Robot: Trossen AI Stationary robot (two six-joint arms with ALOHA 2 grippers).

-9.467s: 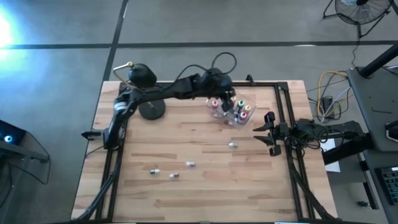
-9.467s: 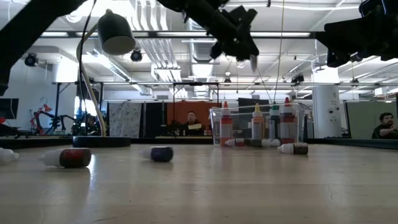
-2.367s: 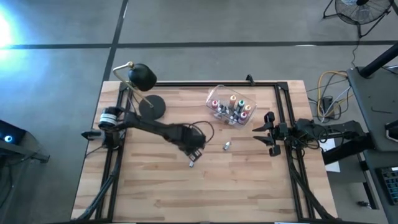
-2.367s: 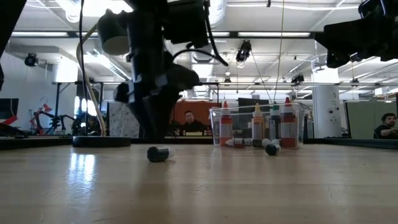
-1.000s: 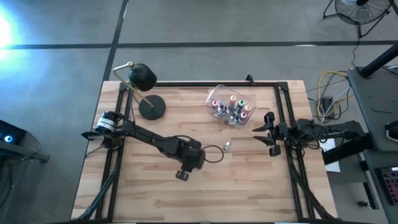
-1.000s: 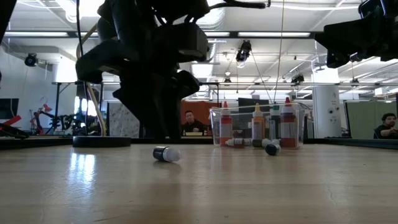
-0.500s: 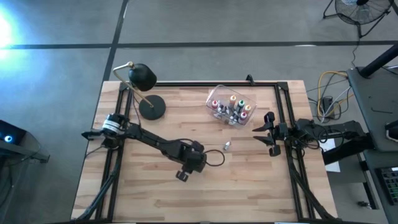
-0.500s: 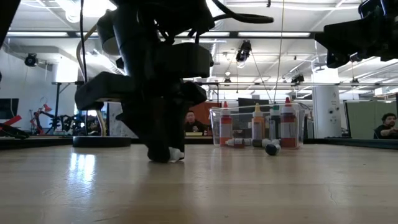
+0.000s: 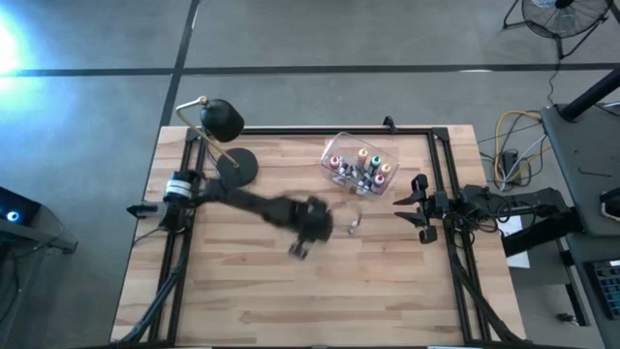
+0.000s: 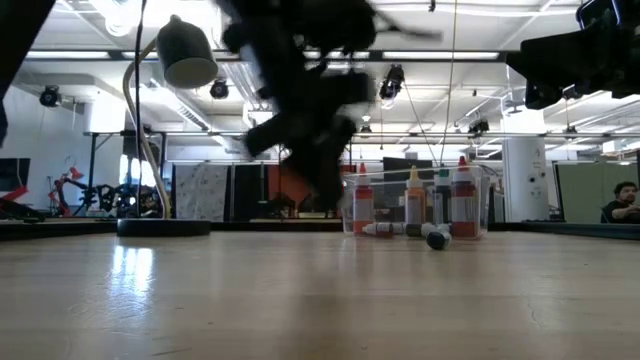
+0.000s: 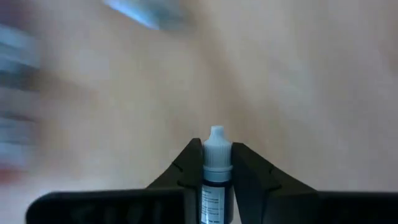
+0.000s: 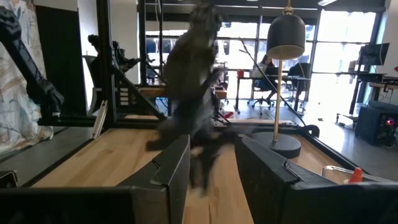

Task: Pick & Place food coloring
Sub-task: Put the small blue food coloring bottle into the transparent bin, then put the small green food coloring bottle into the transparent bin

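My left gripper (image 9: 300, 247) hangs above the table's middle, blurred, shut on a small food coloring bottle (image 11: 216, 180) with a white cap; in the low view the left gripper (image 10: 325, 160) is well above the tabletop. One more bottle (image 9: 354, 228) lies on its side on the wood, seen in the low view as the dark-bodied bottle (image 10: 437, 239) in front of the tub. Several bottles stand upright in the clear tub (image 9: 360, 167). My right gripper (image 9: 421, 208) waits open at the table's right edge. My left gripper pinches the bottle between its two fingers (image 11: 188, 163), one on each side of the body just below the white cap (image 11: 216, 144). The bottle lies along the fingers, cap end sticking out past the tips. It is lifted clear of the table.
A black desk lamp (image 9: 223, 121) stands on its round base (image 9: 237, 170) at the far left corner. The tub (image 10: 415, 200) sits slightly right of centre. A black frame rail (image 9: 446, 184) runs along the right side. People sit in the room beyond.
My left gripper stood low over a bottle lying near the table's middle and took hold of it. It has since risen fast and swung toward the tub, carrying the bottle clear of the wood. The other loose bottle stayed put.
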